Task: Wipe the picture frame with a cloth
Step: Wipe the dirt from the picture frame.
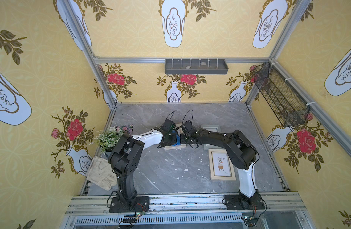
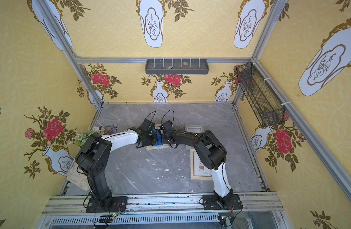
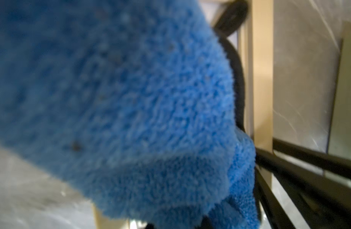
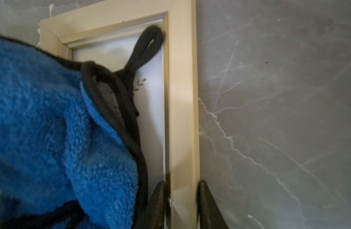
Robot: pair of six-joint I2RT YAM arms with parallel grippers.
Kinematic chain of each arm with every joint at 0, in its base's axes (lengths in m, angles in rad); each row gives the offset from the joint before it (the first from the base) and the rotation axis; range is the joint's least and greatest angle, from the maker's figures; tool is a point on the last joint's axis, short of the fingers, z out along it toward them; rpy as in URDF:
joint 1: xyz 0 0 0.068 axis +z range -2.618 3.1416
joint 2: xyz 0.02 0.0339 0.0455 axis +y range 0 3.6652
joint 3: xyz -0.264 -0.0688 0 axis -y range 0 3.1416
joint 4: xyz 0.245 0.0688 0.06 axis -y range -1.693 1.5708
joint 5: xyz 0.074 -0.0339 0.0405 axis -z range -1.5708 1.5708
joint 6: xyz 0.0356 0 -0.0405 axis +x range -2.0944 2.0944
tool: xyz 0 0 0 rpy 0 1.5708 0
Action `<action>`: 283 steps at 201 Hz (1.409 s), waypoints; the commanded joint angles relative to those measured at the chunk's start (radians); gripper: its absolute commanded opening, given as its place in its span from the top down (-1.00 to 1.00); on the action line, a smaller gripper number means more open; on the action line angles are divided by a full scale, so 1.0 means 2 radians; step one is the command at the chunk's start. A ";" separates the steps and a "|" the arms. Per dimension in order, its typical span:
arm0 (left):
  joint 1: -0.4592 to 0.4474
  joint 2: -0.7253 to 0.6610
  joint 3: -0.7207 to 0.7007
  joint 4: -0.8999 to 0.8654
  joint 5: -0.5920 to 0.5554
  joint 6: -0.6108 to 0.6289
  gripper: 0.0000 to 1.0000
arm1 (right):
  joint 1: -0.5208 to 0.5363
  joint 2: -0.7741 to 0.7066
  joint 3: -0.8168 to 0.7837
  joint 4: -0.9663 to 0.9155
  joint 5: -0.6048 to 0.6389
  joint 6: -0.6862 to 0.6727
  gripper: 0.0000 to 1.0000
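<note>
Plush bright-blue microfibre cloth with black edge trim fills the left wrist view. It is bunched over the glass of the pale wooden rectangular picture frame, and its small black loop is tucked into one inner corner. We judge the left gripper to be clamped tight on the cloth, though the plush hides its jaws. Our right gripper pinches one side rail of the picture frame between narrowly parted fingers, holding it flat on the grey marble-patterned table, mid-table. Nearby lie a grey frame and a second pale frame with a plant print; an off-white work glove sits well apart. We see three risks. A hard stroke toward the right gripper could drag the picture frame out of its pinch. The loop could snag on the rail. Bunched as it is, the cloth may miss the corners.
</note>
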 commanded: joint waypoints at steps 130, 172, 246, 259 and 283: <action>-0.005 -0.067 -0.087 -0.048 0.006 -0.032 1.00 | -0.004 0.008 -0.009 -0.046 0.007 0.007 0.65; -0.008 -0.033 -0.063 -0.021 0.045 -0.046 1.00 | -0.003 0.009 -0.002 -0.050 0.006 0.007 0.65; 0.035 -0.108 -0.136 -0.038 0.020 -0.026 1.00 | -0.005 0.015 0.000 -0.047 0.002 0.003 0.66; 0.012 -0.091 -0.108 -0.046 0.008 -0.030 1.00 | -0.005 0.017 0.003 -0.047 0.002 0.003 0.66; -0.009 -0.061 -0.074 -0.029 0.034 -0.047 1.00 | -0.003 0.017 0.004 -0.047 0.002 0.005 0.66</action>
